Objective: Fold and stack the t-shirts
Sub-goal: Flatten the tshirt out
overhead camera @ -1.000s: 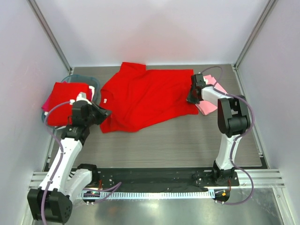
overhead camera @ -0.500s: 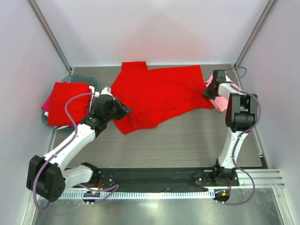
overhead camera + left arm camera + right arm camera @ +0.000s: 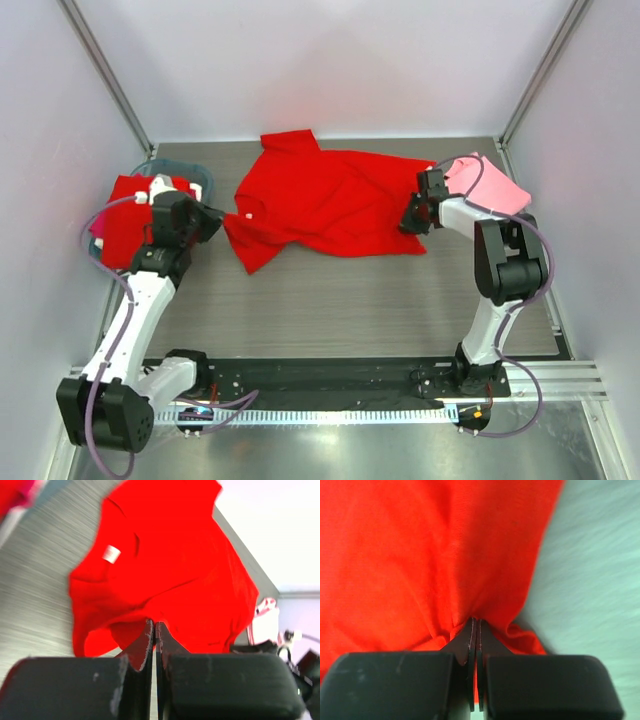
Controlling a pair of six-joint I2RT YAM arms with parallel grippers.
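**Bright red crew-neck cotton t-shirt** point(image 3: 330, 205) lies spread but rumpled at the back centre of the grey wood-grain surface point(image 3: 330, 300). The right hand point(image 3: 475, 622) is closed, pinching the shirt's right edge (fabric bunches at its tips). The left hand point(image 3: 154, 626) is closed on the shirt's raised left edge, just beside the left sleeve. A light pink t-shirt point(image 3: 495, 188) lies behind the right arm. A folded red t-shirt point(image 3: 125, 215) sits in the teal basin point(image 3: 190, 168).

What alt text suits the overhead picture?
A bright red t-shirt lies spread on a grey table; the robot's right hand pinches its right edge. Another red shirt lies on a teal basin at left.
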